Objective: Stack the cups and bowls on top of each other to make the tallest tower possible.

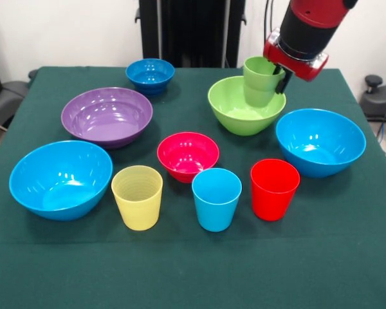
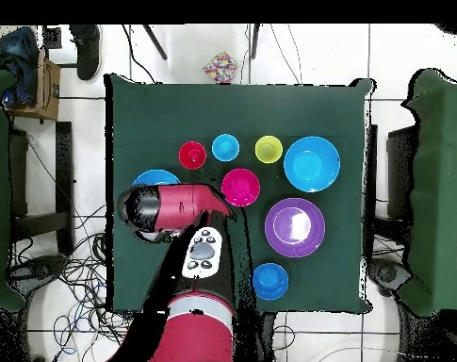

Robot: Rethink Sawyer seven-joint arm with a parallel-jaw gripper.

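Note:
My gripper (image 1: 278, 76) is shut on the rim of the green cup (image 1: 258, 82), which stands upright inside the large lime-green bowl (image 1: 244, 114) at the back right. On the cloth in front stand the pale yellow cup (image 1: 137, 197), the light blue cup (image 1: 216, 198) and the red cup (image 1: 274, 188). Around them sit the small pink-red bowl (image 1: 188, 155), the wide purple bowl (image 1: 107, 116), the small dark blue bowl (image 1: 150, 74) and two large light blue bowls (image 1: 61, 178) (image 1: 320, 141). In the overhead view my arm (image 2: 171, 207) and gripper hide the green cup and the lime bowl.
The table is covered with a dark green cloth (image 1: 193, 270). The robot's black pedestal (image 1: 192, 32) stands behind the table's far edge. Cables lie on the floor (image 2: 62, 283) beside the table.

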